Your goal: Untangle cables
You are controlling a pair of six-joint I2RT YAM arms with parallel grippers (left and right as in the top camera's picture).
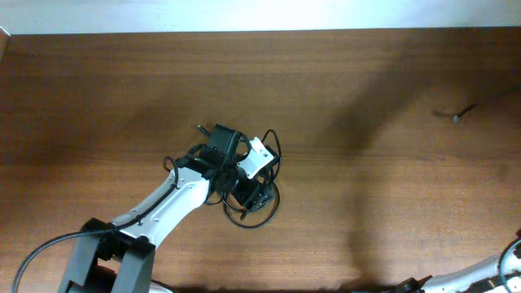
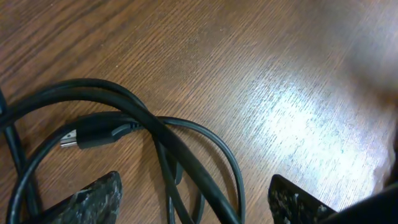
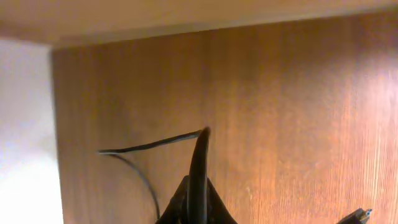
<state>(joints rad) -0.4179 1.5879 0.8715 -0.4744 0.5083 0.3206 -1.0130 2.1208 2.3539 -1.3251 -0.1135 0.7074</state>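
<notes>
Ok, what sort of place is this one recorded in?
Probably a lab or office tabletop rig, though little surrounds it. A bare wood-grain table fills the overhead view, with a pale wall strip along its far edge. On it lies only a loose coil of black cables under the left gripper.

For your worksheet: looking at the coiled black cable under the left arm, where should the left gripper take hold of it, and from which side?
Judging by the left wrist view, grip the cable just behind its plug, coming straight down from above. There the strand lies flat on the table, and the stiff plug body gives a firm hold. The left gripper stands open above the loops, so little repositioning seems needed.
</notes>
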